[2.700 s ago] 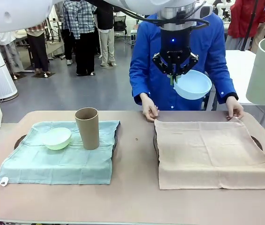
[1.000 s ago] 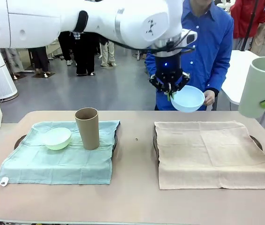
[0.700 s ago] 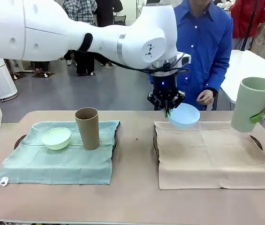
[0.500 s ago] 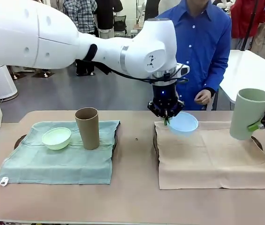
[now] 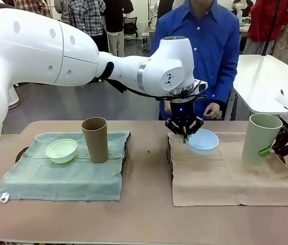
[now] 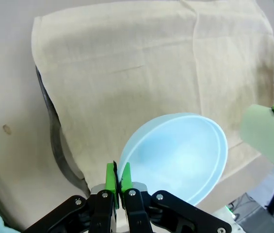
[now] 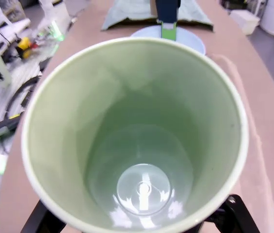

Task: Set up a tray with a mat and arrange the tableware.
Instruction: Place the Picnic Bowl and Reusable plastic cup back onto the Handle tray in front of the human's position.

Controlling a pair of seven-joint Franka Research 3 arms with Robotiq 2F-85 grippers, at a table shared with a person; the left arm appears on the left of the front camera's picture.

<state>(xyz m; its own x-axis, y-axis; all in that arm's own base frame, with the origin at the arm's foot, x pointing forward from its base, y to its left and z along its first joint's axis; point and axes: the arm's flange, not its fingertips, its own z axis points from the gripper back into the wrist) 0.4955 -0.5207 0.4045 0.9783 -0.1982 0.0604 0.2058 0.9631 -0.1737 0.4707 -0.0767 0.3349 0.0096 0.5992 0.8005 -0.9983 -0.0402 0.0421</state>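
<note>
Left fingers [image 6: 118,180] pinched on light blue bowl [image 5: 203,141] rim, bowl tilted, low over beige mat [image 5: 230,166]. Right fingers [image 5: 275,148] clamped around pale green cup [image 5: 256,138], long axis near vertical, mouth up, on mat's right.

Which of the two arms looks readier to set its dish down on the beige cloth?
Probably the right. Its tool holds the pale green cup upright, base seemingly at the beige mat. The left tool pinches the light blue bowl by its rim, tilted, apparently just above the mat.
</note>
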